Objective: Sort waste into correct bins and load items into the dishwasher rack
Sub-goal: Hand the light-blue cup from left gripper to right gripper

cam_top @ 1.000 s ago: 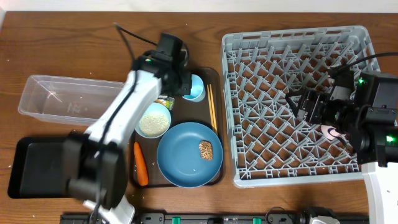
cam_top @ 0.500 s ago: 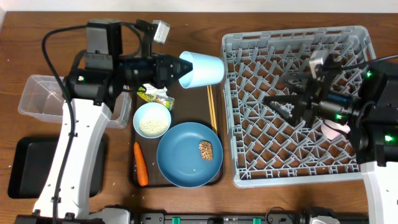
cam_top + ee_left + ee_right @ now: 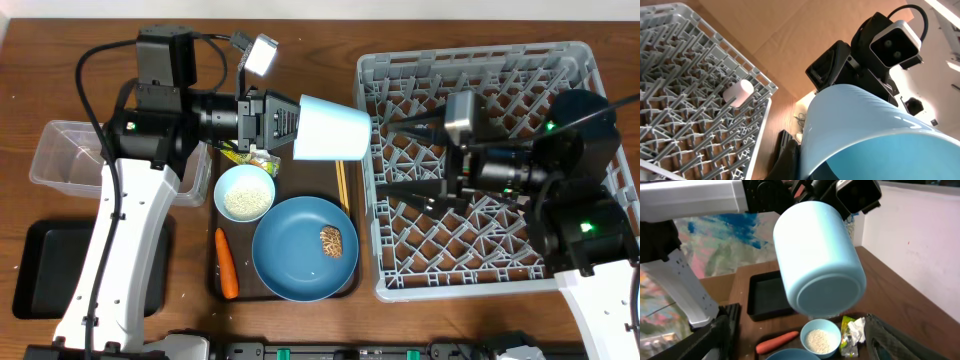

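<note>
My left gripper (image 3: pixel 285 122) is shut on the rim of the small light-blue cup (image 3: pixel 332 130), holding it sideways in the air, base toward the grey dishwasher rack (image 3: pixel 470 55). In the left wrist view the cup (image 3: pixel 860 125) fills the lower right, one dark finger (image 3: pixel 790 156) outside its wall. My right gripper (image 3: pixel 405 158) stands open over the rack's left side, facing the cup's base (image 3: pixel 826 296) without touching it. The pale pink cup (image 3: pixel 738 93) lies in the rack. The bowl of rice (image 3: pixel 246 193), blue plate (image 3: pixel 290 262) with brown lump (image 3: pixel 331 242), carrot (image 3: pixel 226 263), chopsticks (image 3: pixel 341 180) and wrapper (image 3: pixel 252 155) sit on the brown tray.
The clear tub (image 3: pixel 70 150) stands at the far left, partly under my left arm. The black tray (image 3: pixel 45 265) lies in front of it. The brown serving tray (image 3: pixel 214 290) sits between the bins and the rack. In the right wrist view the black tray (image 3: pixel 767 297) shows beyond the carrot (image 3: pixel 777 342).
My left arm lifted the light-blue cup off the tray and turned it sideways toward the rack. My right gripper swung left from the pink cup toward the raised cup.
</note>
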Robot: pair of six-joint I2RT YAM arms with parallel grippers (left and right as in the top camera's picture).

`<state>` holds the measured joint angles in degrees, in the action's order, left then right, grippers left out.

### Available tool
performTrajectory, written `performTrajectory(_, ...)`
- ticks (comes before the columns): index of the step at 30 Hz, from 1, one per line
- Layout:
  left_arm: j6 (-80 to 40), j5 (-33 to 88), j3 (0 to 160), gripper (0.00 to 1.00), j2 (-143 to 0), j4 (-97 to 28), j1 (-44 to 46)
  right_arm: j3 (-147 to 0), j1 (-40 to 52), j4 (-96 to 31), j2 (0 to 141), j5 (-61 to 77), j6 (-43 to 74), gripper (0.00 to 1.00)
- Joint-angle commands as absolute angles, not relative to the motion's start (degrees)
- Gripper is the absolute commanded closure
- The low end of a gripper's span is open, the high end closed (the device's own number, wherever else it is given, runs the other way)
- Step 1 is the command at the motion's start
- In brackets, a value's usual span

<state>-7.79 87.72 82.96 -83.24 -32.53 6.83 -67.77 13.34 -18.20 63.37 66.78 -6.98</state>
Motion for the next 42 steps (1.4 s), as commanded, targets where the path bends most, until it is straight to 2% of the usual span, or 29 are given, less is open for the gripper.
performTrajectory(1, -8.91, 90.08, 83.77, 0.94, -83.05, -32.21, 7.86, -68.47, 16.23, -16.75, 64.1, 61.43, -7.73, 0.21)
performTrajectory(5, -8.88, 90.08, 83.77, 0.94, -83.05, -32.01, 9.13, -68.47, 18.72, -14.37, 65.91, 56.93, -7.75, 0.21)
performTrajectory(13, -8.88, 90.08, 83.77, 0.94, -83.05, -31.99, 9.37, -68.47, 20.64, -6.83, 69.67, 57.41, -7.05, 0.2)
performTrajectory(16, -8.88, 90.08, 83.77, 0.94, -83.05, -31.97, 9.34, -68.47, 21.08, -5.91, 69.87, 57.45, -6.2, 0.28)
performTrajectory(19, -8.86, 90.0, 83.77, 0.94, -83.05, -31.97, 9.34, -68.47, 21.08, -5.52, 69.65, 58.08, -5.8, 0.44)
performTrajectory(23, -8.88, 89.97, 83.77, 0.93, -83.05, -31.11, 9.34, -68.47, 21.06, -5.52, 69.12, 59.88, -4.54, 0.53)
performTrajectory(24, -8.88, 89.97, 83.77, 0.91, -83.05, -30.83, 9.34, -68.47, 21.06, -5.54, 68.86, 59.88, -4.08, 0.53)
performTrajectory(25, -8.88, 89.97, 83.77, 0.84, -83.05, -30.61, 9.34, -68.47, 20.99, -5.61, 68.58, 59.88, -4.08, 0.53)
performTrajectory(28, -8.88, 89.93, 83.77, 0.46, -83.05, -30.26, 8.95, -68.47, 20.21, -6.09, 67.13, 59.79, -3.9, 0.53)
performTrajectory(29, -8.88, 89.93, 83.77, 0.36, -83.05, -30.26, 8.58, -68.47, 19.66, -6.31, 66.61, 59.77, -3.44, 0.53)
performTrajectory(32, -8.88, 89.93, 83.77, 0.26, -83.05, -30.26, 6.79, -68.47, 16.71, -8.78, 64.58, 59.13, -1.74, 0.53)
performTrajectory(34, -8.91, 89.95, 83.77, 0.23, -83.05, -30.28, 5.26, -68.47, 14.22, -12.12, 63.26, 56.95, -1.1, 0.52)
performTrajectory(42, -11.11, 89.97, 83.77, 0.23, -83.05, -30.33, 0.03, -68.47, 2.09, -34.87, 60.58, 40.93, -1.32, 0.51)
